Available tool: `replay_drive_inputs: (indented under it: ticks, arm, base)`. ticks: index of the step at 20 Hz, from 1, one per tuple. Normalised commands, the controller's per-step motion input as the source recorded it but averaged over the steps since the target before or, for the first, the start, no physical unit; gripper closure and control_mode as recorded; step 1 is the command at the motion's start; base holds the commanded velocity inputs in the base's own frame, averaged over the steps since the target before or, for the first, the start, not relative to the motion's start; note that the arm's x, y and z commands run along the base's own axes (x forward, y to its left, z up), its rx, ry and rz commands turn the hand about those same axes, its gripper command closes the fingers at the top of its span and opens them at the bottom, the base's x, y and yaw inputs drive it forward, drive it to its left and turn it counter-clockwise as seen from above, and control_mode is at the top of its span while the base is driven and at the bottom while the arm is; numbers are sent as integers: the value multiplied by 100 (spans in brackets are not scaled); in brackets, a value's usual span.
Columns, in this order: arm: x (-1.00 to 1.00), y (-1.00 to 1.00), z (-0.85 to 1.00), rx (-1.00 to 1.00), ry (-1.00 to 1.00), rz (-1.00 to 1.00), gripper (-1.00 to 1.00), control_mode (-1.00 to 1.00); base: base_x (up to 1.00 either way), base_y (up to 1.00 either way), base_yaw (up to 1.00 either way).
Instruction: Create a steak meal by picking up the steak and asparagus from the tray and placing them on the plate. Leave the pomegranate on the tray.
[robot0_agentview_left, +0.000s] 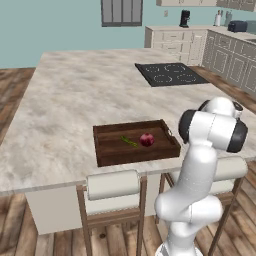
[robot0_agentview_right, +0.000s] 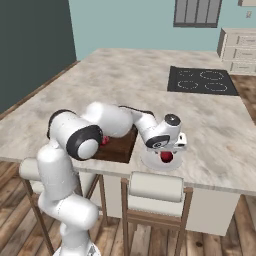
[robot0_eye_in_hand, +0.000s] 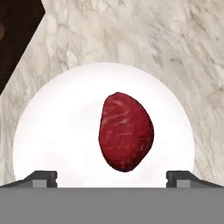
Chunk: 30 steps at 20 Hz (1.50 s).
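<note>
Red steak (robot0_eye_in_hand: 126, 132) lies on the plate (robot0_eye_in_hand: 57, 131) beneath the pincer (robot0_eye_in_hand: 112, 177) (spread wide, holding nothing).

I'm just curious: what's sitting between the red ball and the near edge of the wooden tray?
Nothing. In the left base view, the stretch of tray floor in front of the pomegranate is bare; the asparagus lies to its left instead.
</note>
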Motion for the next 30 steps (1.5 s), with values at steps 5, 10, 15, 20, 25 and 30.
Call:
replay_drive_inputs:
  ticks: [5,10,15,20,25,30]
  arm:
    - [-60,58,88,-9,-17,2,-100,-100]
    - [-34,84,79,-10,-14,4,-100,-100]
    - [-14,97,66,-12,-7,4,-100,-100]
    - [-1,100,49,-13,0,4,-100,-100]
    - [0,100,32,-12,0,4,-100,-100]
    - [0,100,13,-6,5,5,-100,-100]
  base:
    - [0,0,0]
    - [0,0,0]
    - [0,0,0]
    - [0,0,0]
    - [0,0,0]
    - [0,0,0]
